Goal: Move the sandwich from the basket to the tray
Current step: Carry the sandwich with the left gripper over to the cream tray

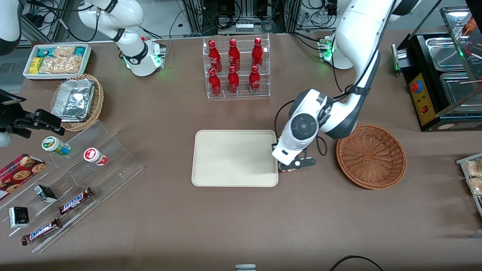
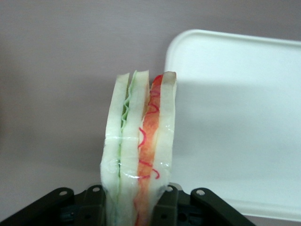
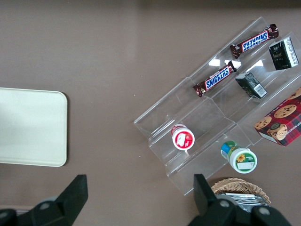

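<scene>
**Sandwich Carried at the Tray's Edge, Not Yet Over It**

Nearest the wrist camera, the sandwich (image 2: 140,155) is seen held upright between the two fingers (image 2: 96,202) of the tool (image 2: 134,207), which is closed on the bread's lower part so that the wedge's cut edge, with its green and orange-red layers, faces the lens. In the front view the tool (image 1: 289,167) is found just beside the short rim of the tray (image 1: 233,158), at the end nearer the basket (image 1: 371,156), with little of the sandwich visible beneath the wrist. The basket lies toward the working arm's end of the table (image 1: 241,226) and appears to hold nothing.

The carry is judged to be nearly complete, with only a short sideways move and a release remaining.

Several risks can be foreseen. If the release were made here, the sandwich could land on the rim or on the table, since the tool appears to stand at the tray's edge and not clearly over its flat. If the sandwich were let go while upright, it could topple, being tall and narrow on its base. The soft bread is gripped low, so a tilt or slip within the fingers could be caused by a quick move. A descent made too early could catch the wedge's tip on the raised rim.
</scene>
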